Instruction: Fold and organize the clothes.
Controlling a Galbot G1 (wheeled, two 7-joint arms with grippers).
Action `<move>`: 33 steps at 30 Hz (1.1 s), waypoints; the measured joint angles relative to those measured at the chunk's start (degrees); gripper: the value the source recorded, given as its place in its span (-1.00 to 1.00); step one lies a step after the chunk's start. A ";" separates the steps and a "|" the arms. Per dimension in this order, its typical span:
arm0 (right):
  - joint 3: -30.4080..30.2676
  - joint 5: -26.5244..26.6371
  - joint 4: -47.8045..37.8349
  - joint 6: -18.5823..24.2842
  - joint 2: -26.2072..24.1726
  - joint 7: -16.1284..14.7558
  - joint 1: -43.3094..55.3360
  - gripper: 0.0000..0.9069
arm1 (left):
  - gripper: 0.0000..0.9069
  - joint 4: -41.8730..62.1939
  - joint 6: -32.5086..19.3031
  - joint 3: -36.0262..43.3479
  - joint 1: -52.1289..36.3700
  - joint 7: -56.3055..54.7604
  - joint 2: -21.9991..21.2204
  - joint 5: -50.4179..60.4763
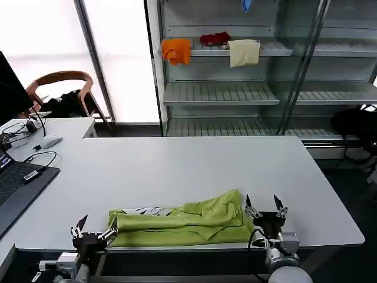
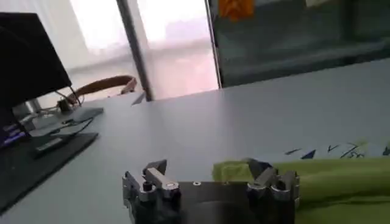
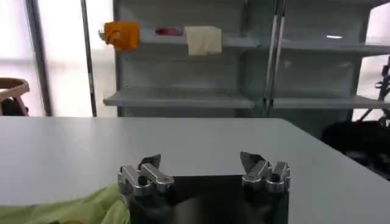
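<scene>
table (image 1: pixel 194 171): 1, white, big flat top. Carries the T-shirt, laptop and mouse.
shelf rack (image 1: pixel 235 94): 1, at 12 o'clock behind the table, several tiers.
T-shirt (image 1: pixel 188 224): 1, lime yellow-green, lying at 6 o'clock on the table, along the near edge. Bunched into a long band, not flat; white print (image 1: pixel 150 210) shows on the top of it toward the left end.
T-shirt handling: judged light, thin, limp. No stiffness, so it will sag and drag wherever it is not held. Creases already set in the bunch. Not fragile, low slip on the table top.
T-shirt grip points: judged best at the two ends of the band, one per arm, pinching a single layer of hem or sleeve, then pull apart to spread flat before any fold. Grabbing mid-bunch likely picks up several layers.
laptop (image 1: pixel 17 183): 1, at 9 o'clock, table's left edge, well apart from the shirt.
chair (image 1: pixel 62 88): 1, wooden, at 10 o'clock behind the table.
shelf cloths: 3, at 12 o'clock on an upper tier: orange cloth (image 1: pixel 177 50), red cloth (image 1: pixel 215 39), cream cloth (image 1: pixel 244 52). Not part of the job.
left gripper (image 1: pixel 93 232): 1, at 7 o'clock, fingers spread, holding nothing; one fingertip just beside or touching the shirt's left end.
right gripper (image 1: pixel 266 209): 1, at 5 o'clock, fingers spread wide, holding nothing; just beside the shirt's right end.
mouse (image 1: pixel 50 141): 1, at 9 o'clock, beyond the laptop.
</scene>
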 measured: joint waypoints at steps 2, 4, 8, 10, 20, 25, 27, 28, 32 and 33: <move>0.80 -0.02 -0.01 0.93 -0.28 -1.04 -0.62 1.00 | 1.00 0.38 -0.52 0.68 -0.34 -0.01 -1.11 -1.36; 1.67 0.11 -0.01 1.94 -0.58 -2.25 -1.30 1.00 | 1.00 0.78 -1.04 1.28 -0.67 -0.01 -2.05 -2.49; 3.30 0.73 -0.46 3.83 -0.78 -4.24 -2.35 1.00 | 1.00 1.94 -1.98 2.52 -1.46 0.16 -3.83 -4.86; 4.18 1.18 -0.86 4.69 -0.83 -4.82 -2.69 1.00 | 0.96 2.55 -2.25 2.70 -1.80 0.17 -4.44 -5.88; 6.21 1.85 -1.56 6.82 -0.93 -6.16 -3.55 1.00 | -0.56 6.31 -3.78 2.14 -3.23 0.92 -5.38 -10.68; 6.29 1.97 -1.56 6.99 -0.69 -6.18 -3.03 1.00 | -0.96 7.35 -4.60 2.32 -3.35 1.52 -6.07 -11.99; 6.29 2.02 -1.56 7.01 -0.68 -6.13 -2.76 1.00 | -0.98 7.67 -4.93 2.60 -3.43 1.83 -6.37 -12.18; 6.28 2.05 -1.56 7.04 -0.69 -6.11 -2.60 1.00 | -0.98 7.78 -5.15 2.79 -3.47 1.99 -6.50 -12.20; 6.01 1.96 -1.83 7.06 -0.42 -5.80 -1.91 1.00 | -1.00 7.93 -6.02 3.48 -3.73 2.38 -6.65 -12.01; 5.89 1.86 -1.95 7.06 -0.31 -5.70 -1.73 1.00 | -1.00 7.92 -6.25 3.57 -3.81 2.45 -6.60 -11.87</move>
